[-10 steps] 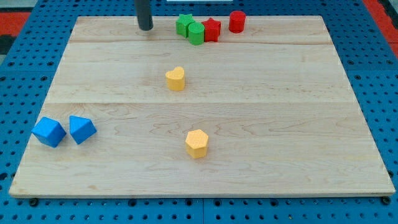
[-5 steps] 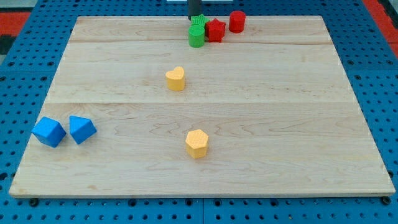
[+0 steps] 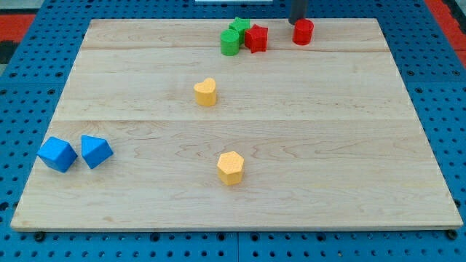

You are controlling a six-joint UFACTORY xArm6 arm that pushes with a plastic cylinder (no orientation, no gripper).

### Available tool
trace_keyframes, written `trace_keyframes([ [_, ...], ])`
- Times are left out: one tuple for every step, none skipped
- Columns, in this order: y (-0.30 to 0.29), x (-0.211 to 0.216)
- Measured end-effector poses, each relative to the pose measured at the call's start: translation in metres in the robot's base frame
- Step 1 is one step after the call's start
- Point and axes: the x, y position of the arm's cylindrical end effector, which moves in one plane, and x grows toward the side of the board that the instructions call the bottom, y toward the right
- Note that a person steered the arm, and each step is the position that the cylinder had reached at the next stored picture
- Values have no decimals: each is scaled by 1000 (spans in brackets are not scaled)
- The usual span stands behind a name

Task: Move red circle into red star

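The red circle block [image 3: 303, 31] stands near the view's top edge of the wooden board [image 3: 364, 145], right of centre. The red star block [image 3: 255, 38] sits to its left, with a gap between them. Two green blocks, one a star shape [image 3: 239, 27] and one a cylinder [image 3: 230, 42], sit by the red star on its left. My tip [image 3: 298, 22] is at the view's top, just behind and slightly left of the red circle, touching or almost touching it.
A yellow heart-like block [image 3: 206, 92] lies mid-board. A yellow hexagon block [image 3: 230, 168] lies lower. Two blue blocks [image 3: 57, 153] [image 3: 95, 151] sit at the view's lower left. Blue pegboard surrounds the board.
My tip moved right along the top edge, from left of the green blocks to behind the red circle. The red circle shifted right and slightly down; the green star and red star shifted slightly right.
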Motion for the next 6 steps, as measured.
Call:
trace_keyframes([
  [34, 15],
  [53, 27],
  [16, 27],
  [-29, 28],
  [-38, 29],
  [3, 59],
])
